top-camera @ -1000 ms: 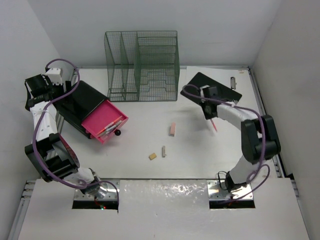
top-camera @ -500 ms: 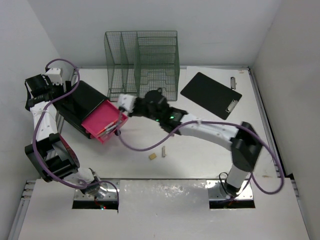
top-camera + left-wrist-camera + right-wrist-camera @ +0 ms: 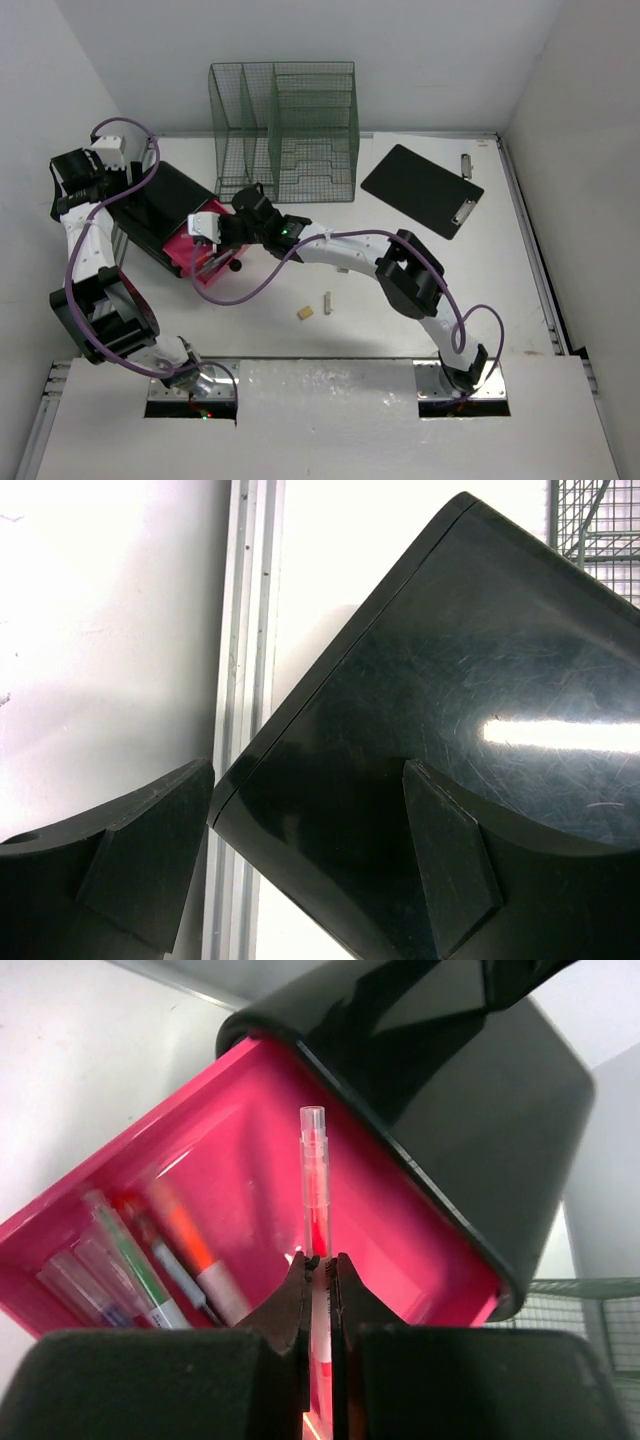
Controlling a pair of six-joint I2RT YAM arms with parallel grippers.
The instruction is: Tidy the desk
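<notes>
1. While the red pen [image 3: 314, 1175] is kept clamped between the closed fingers of the right gripper [image 3: 320, 1260], it is held just above the pink drawer [image 3: 400, 1250], with its clear end pointed toward the back of the drawer.
2. If the pen is let go too high above the drawer, it could bounce on the other pens [image 3: 150, 1260] in the drawer's near corner and be thrown over the drawer's rim.
3. If the pen is carried further toward the back of the drawer, its clear end could be struck against the black box [image 3: 470, 1110] into which the drawer slides, and the pen could be twisted in the grip.
4. The box behind the drawer is straddled at one corner by the left gripper [image 3: 300, 855], whose fingers are spread wide; whether the box is really pressed cannot be told. A shift of the box would move the drawer under the pen.
5. The desk [image 3: 400, 300] lies beneath the drawer, so it is below the right fingers and is not touched by them.
</notes>
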